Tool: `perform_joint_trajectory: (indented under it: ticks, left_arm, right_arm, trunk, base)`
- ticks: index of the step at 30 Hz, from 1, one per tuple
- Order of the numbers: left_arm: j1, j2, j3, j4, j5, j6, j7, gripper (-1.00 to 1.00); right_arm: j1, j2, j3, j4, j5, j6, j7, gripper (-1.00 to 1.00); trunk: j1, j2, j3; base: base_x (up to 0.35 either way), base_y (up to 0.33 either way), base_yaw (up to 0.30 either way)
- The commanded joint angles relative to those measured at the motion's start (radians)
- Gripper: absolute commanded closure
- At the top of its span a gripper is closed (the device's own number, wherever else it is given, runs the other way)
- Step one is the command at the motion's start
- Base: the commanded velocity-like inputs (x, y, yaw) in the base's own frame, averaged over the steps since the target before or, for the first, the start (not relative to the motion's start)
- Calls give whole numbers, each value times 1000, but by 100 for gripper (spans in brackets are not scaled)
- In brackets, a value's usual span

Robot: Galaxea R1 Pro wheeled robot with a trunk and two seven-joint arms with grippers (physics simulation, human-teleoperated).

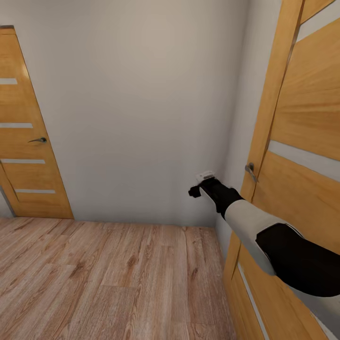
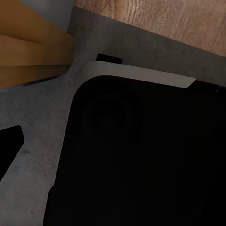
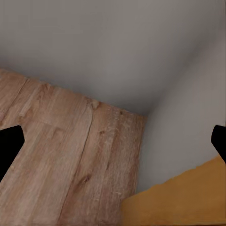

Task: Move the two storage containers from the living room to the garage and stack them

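Hallway corner, light wood-plank floor (image 1: 108, 278), grey-white wall (image 1: 141, 104). Wooden door (image 1: 28, 141) at 9 o'clock, shut, lever handle (image 1: 38, 140). Second wooden door (image 1: 302, 165) at 3 o'clock, handle (image 1: 250, 170) just beside right arm. Right gripper (image 1: 198, 185) stretched toward wall corner, fingertips (image 3: 9, 146) far apart, wide, holding nothing. Left gripper (image 2: 7, 150): one dark finger over robot's black base (image 2: 141, 155), width cannot tell. Storage containers' position cannot tell.

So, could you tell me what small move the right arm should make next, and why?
Probably ease the right gripper sideways toward the door handle. The gripper hangs open in front of the grey wall, just short of the handle on the wooden door at the robot's right, and holds nothing.
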Motion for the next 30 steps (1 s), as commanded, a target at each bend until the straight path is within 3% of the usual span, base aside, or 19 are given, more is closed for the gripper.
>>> perform_joint_trajectory:
  ticks: [1, 11, 22, 27, 30]
  left_arm:
    - [0, -1, 4, -1, 2, -1, 0, -100]
    - [0, -2, 4, -1, 2, -1, 0, -100]
    - [0, 0, 4, -2, 2, -2, 0, -100]
    - [0, 1, 4, -1, 2, -2, 0, -100]
    - [0, 1, 4, -1, 2, -3, 0, -100]
  right_arm:
    - [14, 0, 7, -1, -15, 3, 10, -100]
    - [63, -7, 5, 6, -63, -1, 40, -100]
    - [65, -10, 5, 68, -69, 0, 40, -100]
    - [70, -12, 4, 216, -78, -14, 43, -100]
    - [112, -15, 3, 274, -108, -64, 63, -100]
  trunk:
    - [0, -1, -1]
    - [0, -1, -1]
    - [0, -1, -1]
    - [0, -1, -1]
    - [0, -1, -1]
  base:
    - [0, 0, 0]
    - [0, 0, 0]
    - [0, 0, 0]
    - [0, 0, 0]
    - [0, 0, 0]
